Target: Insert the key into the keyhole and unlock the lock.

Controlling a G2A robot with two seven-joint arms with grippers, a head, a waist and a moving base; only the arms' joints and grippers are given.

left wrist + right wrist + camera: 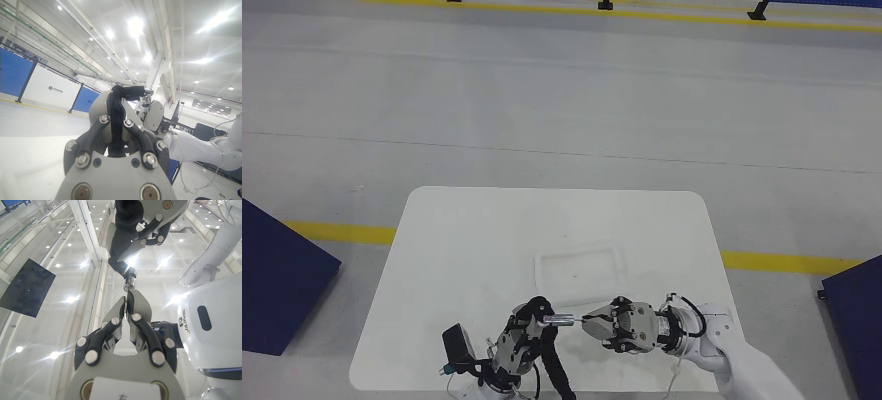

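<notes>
Key point(127, 306), small, likely hard and slippery, is pinched by its flat end in the right gripper point(128, 294), tip at the lock point(131, 277). Left gripper point(132, 98) squeezes the lock's soft black cord point(115, 113), above the table point(442, 250).

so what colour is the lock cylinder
Lock cylinder: shiny silver, best in left wrist view.
</notes>
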